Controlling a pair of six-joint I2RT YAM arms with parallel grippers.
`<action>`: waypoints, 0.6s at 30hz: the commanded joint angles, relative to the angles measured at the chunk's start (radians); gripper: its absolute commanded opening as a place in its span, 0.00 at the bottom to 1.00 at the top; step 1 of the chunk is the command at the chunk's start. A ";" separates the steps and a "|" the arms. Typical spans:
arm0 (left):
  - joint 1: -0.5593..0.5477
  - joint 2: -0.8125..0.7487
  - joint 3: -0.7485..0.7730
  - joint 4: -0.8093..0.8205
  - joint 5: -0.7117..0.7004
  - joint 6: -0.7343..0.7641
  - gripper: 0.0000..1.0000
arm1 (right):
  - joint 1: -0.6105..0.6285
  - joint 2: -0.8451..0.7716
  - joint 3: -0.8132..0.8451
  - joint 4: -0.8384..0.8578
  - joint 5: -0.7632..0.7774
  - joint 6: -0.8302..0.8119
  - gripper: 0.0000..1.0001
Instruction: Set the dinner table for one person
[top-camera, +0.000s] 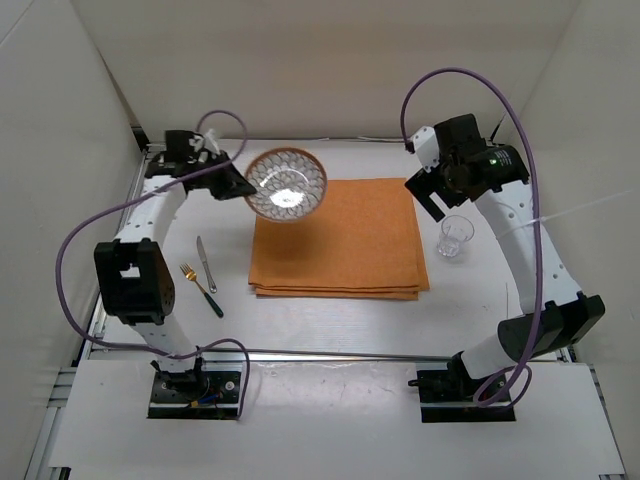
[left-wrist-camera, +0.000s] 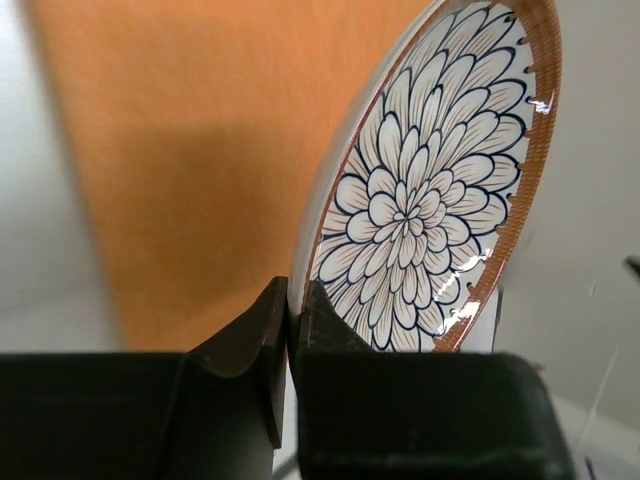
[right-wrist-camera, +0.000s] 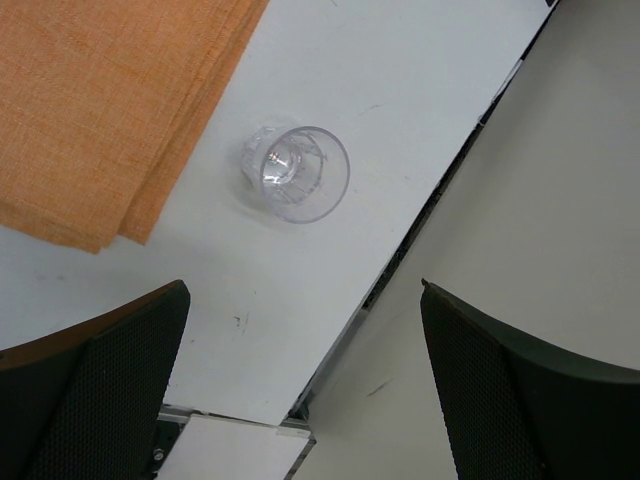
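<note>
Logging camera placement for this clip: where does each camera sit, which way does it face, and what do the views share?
Top external: above and behind, looking down on the table; left arm and right arm show.
Left wrist: looks along the left gripper, shut on the plate rim.
Right wrist: looks down past the open right gripper at the glass.
Shared: the placemat shows in all three.

One each, plate, glass, knife, fork, placemat
</note>
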 joint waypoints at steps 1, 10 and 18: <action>-0.070 -0.063 -0.092 0.074 0.047 -0.020 0.11 | -0.022 -0.023 0.044 0.042 0.042 -0.008 1.00; -0.246 0.042 -0.068 0.176 -0.026 -0.029 0.11 | -0.090 -0.032 0.026 0.074 0.065 0.026 1.00; -0.355 0.219 0.044 0.228 -0.105 -0.008 0.11 | -0.111 -0.072 -0.017 0.084 0.065 0.008 1.00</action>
